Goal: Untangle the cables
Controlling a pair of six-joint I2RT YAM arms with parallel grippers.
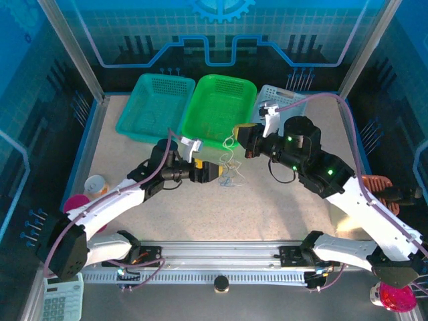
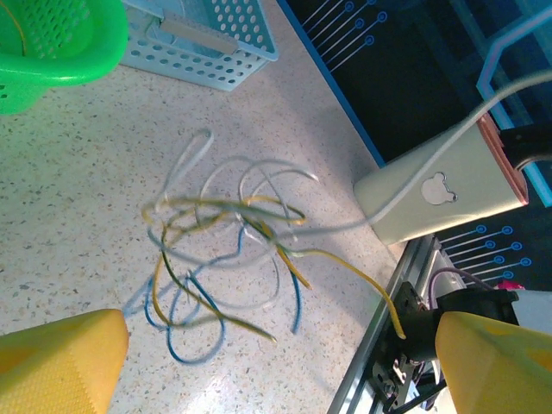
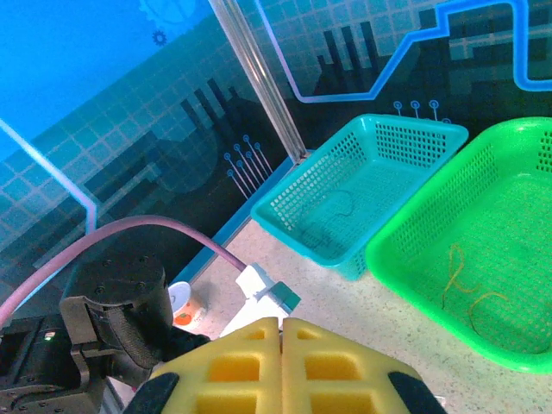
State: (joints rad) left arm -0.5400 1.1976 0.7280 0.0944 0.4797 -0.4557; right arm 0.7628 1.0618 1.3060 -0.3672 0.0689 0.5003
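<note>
I find the left fingers (image 2: 57, 366) spread wide, gripping nothing, either side of the cables (image 2: 226, 250). These form a loose white, blue and yellow clump hanging from the right gripper, near the green basket (image 2: 52, 43). The right fingers (image 3: 246, 366) are pressed shut.

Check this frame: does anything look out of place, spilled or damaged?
Nothing looks spilled or broken. The cables are one tangled clump, as the job expects. One yellowish cord already lies apart in the green basket.
</note>
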